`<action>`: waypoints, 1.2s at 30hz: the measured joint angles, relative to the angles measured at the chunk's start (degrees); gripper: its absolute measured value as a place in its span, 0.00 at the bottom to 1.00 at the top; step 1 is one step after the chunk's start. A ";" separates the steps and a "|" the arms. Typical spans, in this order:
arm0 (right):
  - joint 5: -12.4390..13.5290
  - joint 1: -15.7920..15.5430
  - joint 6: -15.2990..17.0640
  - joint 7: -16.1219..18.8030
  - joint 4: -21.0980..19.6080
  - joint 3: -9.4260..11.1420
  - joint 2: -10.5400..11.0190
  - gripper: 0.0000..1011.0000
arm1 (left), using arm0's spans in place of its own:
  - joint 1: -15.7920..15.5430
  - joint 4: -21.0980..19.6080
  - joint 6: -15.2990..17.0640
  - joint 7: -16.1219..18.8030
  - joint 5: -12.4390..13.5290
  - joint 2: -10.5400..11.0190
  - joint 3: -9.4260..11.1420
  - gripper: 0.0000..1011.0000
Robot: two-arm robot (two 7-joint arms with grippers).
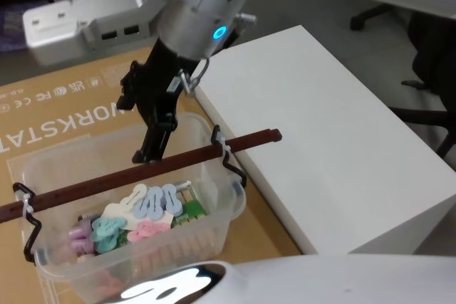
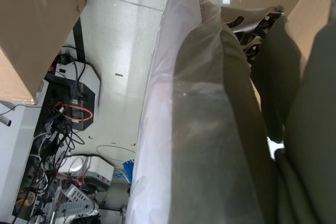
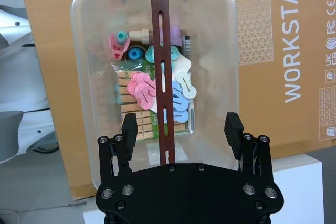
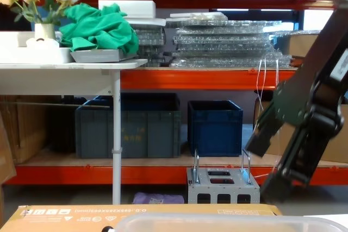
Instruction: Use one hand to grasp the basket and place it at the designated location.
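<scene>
Two spread fingers of your right gripper [image 1: 153, 144] straddle the bar handle [image 1: 107, 182] of the basket [image 1: 222, 204], gripping nothing yet; you should close, then lift.

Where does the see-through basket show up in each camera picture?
Head view: the basket sits lower left, under the right end effector.
Right wrist view: centre, seen from above.
Chest view: just its rim along the bottom edge.
Left wrist view: cannot tell.
Shared landmark: the printed cardboard beneath it.
</scene>
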 joint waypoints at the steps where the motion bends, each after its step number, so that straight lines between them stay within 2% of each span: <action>1: 0.58 0.06 -0.24 -0.01 -0.09 0.53 0.46 0.99 | 0.00 0.00 0.00 0.00 0.00 0.00 0.00 0.00; 8: 2.62 0.29 -1.24 0.17 -0.52 2.62 1.94 0.99 | 0.00 0.01 0.00 0.00 0.00 0.00 0.00 0.00; 18: 3.02 -0.23 -2.07 0.24 -1.96 4.55 3.41 0.99 | 0.00 0.01 0.00 0.00 0.00 0.00 0.00 0.00; 36: 3.47 -1.08 -2.31 0.73 -2.04 5.94 3.73 0.99 | 0.00 0.00 0.00 0.00 0.00 0.00 0.00 0.00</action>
